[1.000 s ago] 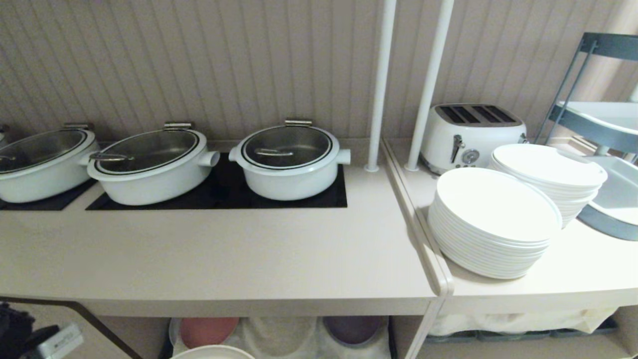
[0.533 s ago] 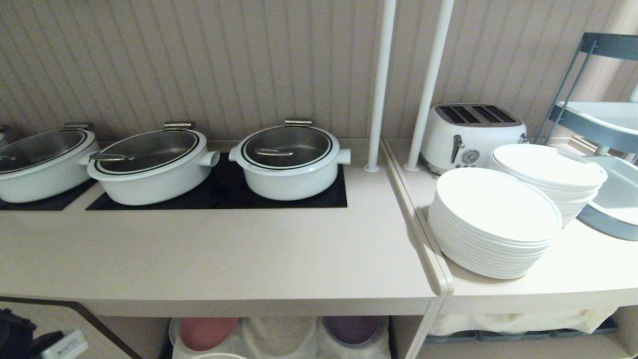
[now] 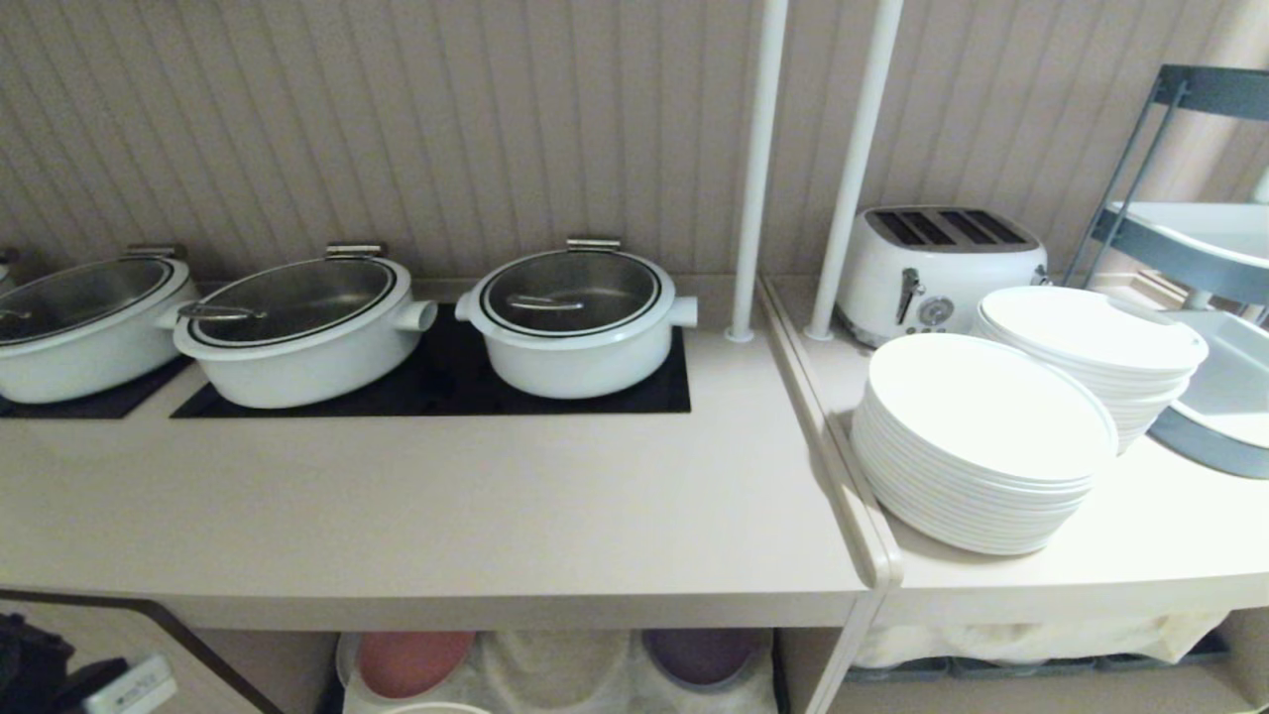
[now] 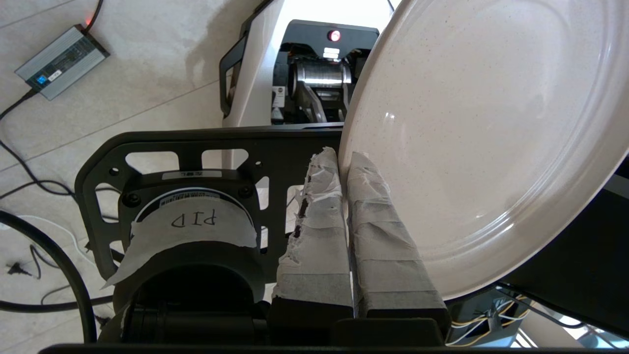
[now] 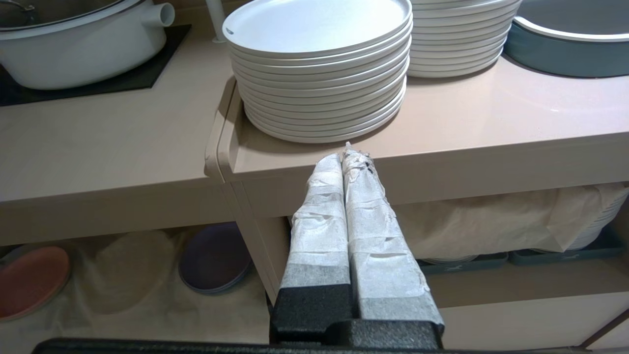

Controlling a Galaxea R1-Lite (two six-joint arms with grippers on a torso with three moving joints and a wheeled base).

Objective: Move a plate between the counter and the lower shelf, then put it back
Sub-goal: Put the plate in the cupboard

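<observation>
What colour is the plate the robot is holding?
Speckled cream-beige; the plate shows best in the left wrist view.

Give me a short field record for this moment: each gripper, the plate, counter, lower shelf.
left gripper: jaws shut on the rim of the plate, held over the floor
right gripper: jaws shut, empty, parked before the counter's edge
counter: three white pots, no small plate
lower shelf: pink plate and purple plate on white cloth

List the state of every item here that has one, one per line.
Cream plate: pinched at its rim, tilted, off any surface.
Left gripper: shut on the plate.
Right gripper: shut, empty, before the white plate stack.
Three pots: lids on.
Toaster: slots empty.
</observation>
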